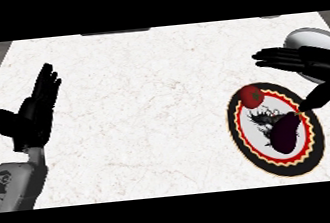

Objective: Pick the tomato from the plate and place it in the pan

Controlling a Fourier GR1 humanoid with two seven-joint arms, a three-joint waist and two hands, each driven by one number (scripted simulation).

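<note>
A red tomato [252, 95] lies at the far end of a round plate [289, 171] with a black and red patterned rim, at the counter's right. A dark purple eggplant [285, 132] lies beside it on the same plate. My right hand [308, 64] hovers up and to the right of the tomato, apart from it. Its fingers are straight and point left, and its thumb hangs over the plate's right rim. It holds nothing. A pale grey rounded shape [315, 37] shows behind that hand; I cannot tell whether it is the pan. My left hand [31, 119] rests open at the left, fingers up.
The white marble counter [146, 110] spreads between the two hands. Its left edge runs slantwise at the far left, with dark floor beyond. A dark object's edge [116, 32] shows at the counter's far side.
</note>
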